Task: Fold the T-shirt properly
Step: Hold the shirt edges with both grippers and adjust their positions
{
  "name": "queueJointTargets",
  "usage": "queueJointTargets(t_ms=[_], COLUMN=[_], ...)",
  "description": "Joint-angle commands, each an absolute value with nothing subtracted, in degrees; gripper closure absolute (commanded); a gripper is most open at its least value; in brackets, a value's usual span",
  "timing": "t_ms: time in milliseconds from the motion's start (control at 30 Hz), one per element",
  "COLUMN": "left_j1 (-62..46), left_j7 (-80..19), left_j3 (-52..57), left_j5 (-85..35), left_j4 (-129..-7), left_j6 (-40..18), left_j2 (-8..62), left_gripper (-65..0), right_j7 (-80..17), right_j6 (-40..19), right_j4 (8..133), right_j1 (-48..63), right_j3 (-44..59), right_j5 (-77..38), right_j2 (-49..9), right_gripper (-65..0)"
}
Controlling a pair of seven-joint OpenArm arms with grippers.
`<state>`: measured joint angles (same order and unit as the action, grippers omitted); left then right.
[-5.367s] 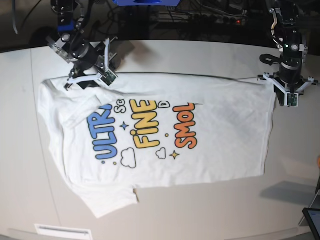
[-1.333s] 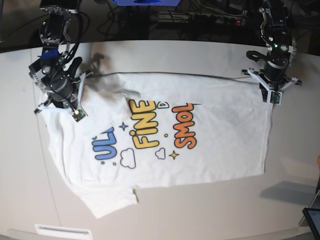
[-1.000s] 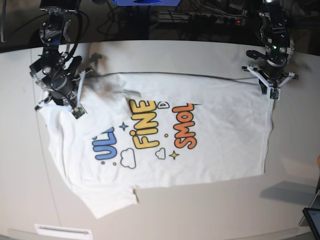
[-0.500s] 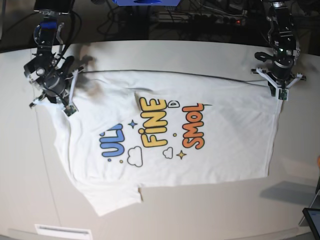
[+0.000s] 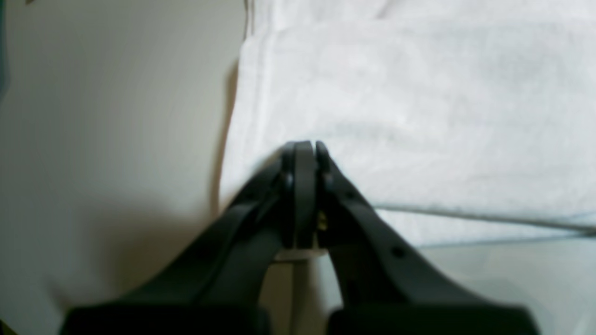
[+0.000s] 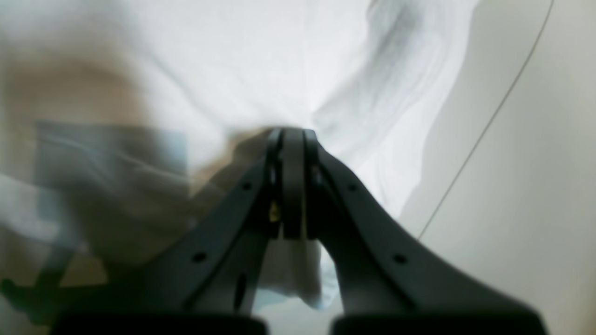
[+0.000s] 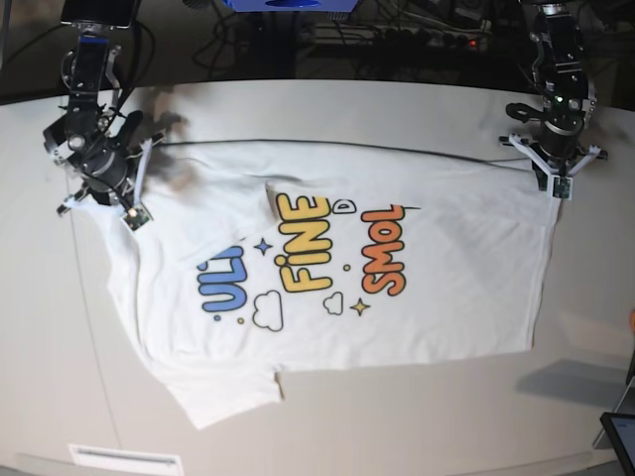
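Note:
The white T-shirt (image 7: 397, 317) lies spread on the table with its blue, yellow and orange print facing up; its far edge is folded over part of the print. My left gripper (image 7: 554, 183) is shut on the T-shirt's far right corner. The left wrist view shows its jaws (image 5: 300, 149) pressed together at the edge of the fabric (image 5: 419, 116). My right gripper (image 7: 99, 203) is shut on the T-shirt at the far left, near a sleeve. Cloth (image 6: 209, 70) bunches around its closed tips (image 6: 286, 135) in the right wrist view.
The pale table (image 7: 327, 426) extends well in front of the shirt. A thin seam line (image 6: 489, 121) crosses it beside my right gripper. A dark tablet corner (image 7: 620, 431) sits at the front right, a white label (image 7: 124, 458) at the front left. Cables and equipment stand behind the far edge.
Over the last second the T-shirt slid a little to the right, my left gripper moving with it, my right one moving out to the left, and the far edge pulled straighter. Almost nothing has moved in the last half second.

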<state>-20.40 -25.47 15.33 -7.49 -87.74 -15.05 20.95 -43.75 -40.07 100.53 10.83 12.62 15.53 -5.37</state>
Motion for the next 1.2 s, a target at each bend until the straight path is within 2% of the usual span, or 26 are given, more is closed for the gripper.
queueJointTargets(t_ms=[0,233,400,567,800,967,1167], left_j1=[-21.0,-22.9,-22.5,-19.1,-10.3,-9.5,-6.6], left_j7=[-26.9,-27.0,-31.9,-32.4,-40.0,-39.8,-39.8], left_j3=[15.7,16.0,16.0,19.1,24.0,24.8,24.6], left_j5=[-6.9,-7.1,-7.5,-7.6,-7.6,-7.6,-7.6], left_j4=[-89.6,-100.0,-106.1,-109.8,-108.8,-106.9,-99.0], left_j6=[-15.3,-15.3,-15.3,-15.3,-15.3,-15.3,-15.3], left_j2=[21.5,21.2,21.1,20.5,19.5,20.0,21.2], left_gripper=[0.0,0.0,0.0,0.0,0.0,0.0,0.0], right_j7=[-44.2,-44.0,-43.6,-42.3,-42.6,-47.1,-48.4], right_j6=[-40.0,-40.0,-40.0,-40.0,-40.0,-40.0,-40.0], right_j4=[102.6,111.0,111.7,111.8,111.4,111.3,106.7], right_j1=[10.7,11.0,10.1,6.8,1.8,-0.4,-4.7], right_j3=[12.8,12.4,12.4,12.4,12.4,12.4,12.4], right_j5=[16.4,16.3,16.3,16.2,16.2,16.2,16.2], right_j2=[-5.8,-5.4,-5.4,-5.6,-5.4,-5.3,-5.3], right_gripper=[-0.7,-0.9,-0.9,-0.9,-1.0,-4.9,-5.4])
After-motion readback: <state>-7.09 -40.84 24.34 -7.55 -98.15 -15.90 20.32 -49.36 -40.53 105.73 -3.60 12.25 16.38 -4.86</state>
